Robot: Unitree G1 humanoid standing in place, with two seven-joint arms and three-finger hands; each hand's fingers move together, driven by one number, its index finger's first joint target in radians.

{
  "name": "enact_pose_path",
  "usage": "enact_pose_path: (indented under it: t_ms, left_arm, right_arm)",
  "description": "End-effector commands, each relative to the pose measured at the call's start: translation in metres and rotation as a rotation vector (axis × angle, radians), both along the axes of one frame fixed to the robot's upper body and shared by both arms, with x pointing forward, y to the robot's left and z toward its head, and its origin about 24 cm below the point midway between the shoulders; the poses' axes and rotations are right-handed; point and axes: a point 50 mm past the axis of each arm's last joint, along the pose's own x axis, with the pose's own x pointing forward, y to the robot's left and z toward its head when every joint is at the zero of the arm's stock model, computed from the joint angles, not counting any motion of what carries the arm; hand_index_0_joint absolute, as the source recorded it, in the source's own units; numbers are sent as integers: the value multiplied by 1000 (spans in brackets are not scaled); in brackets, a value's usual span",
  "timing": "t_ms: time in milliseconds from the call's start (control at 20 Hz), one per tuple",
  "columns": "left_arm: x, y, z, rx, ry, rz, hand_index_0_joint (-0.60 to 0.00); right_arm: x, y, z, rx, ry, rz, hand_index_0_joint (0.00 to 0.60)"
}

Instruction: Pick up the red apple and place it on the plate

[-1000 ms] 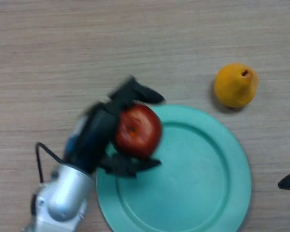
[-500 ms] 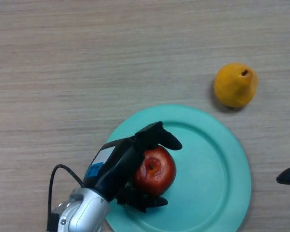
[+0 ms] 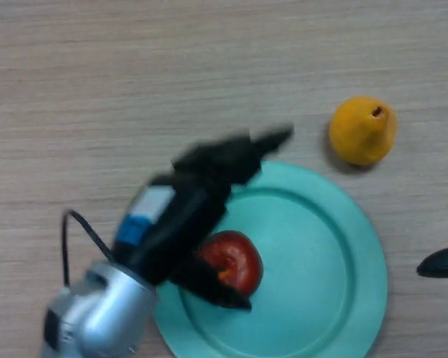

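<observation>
The red apple [image 3: 234, 261] rests on the teal plate [image 3: 321, 253], on its left half, partly covered by my left arm. My left hand [image 3: 220, 160] is raised above the plate's upper left rim, open, with its fingers stretched toward the upper right and off the apple. Its thumb [image 3: 216, 291] points down past the apple's lower left side. Only a dark tip of my right hand [image 3: 442, 262] shows at the right edge of the head view.
A yellow pear [image 3: 362, 130] lies on the wooden table [image 3: 97, 89] just beyond the plate's upper right rim.
My left hand carried the apple down onto the plate, then let it go and lifted up toward the plate's far rim. The apple stays on the plate.
</observation>
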Motion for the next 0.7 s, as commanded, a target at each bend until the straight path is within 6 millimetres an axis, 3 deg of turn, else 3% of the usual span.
enact_pose_path:
  t_ms: [50,200,300,450,700]
  left_arm:
    - [-12,25,40,-179,-117,5,0]
    - [-25,56,64,-513,-1,-20,0]
    - [-28,71,70,-594,22,-9,0]
    - [-26,88,67,-636,46,22,0]
    - [-38,83,65,-614,31,-3,0]
  right_arm:
    - [-10,4,25,-31,-156,19,0]
    - [-9,10,30,-23,-161,43,0]
    - [-12,12,34,-11,-204,59,0]
    - [-17,21,24,-5,-244,114,0]
    - [-15,24,30,48,-280,107,0]
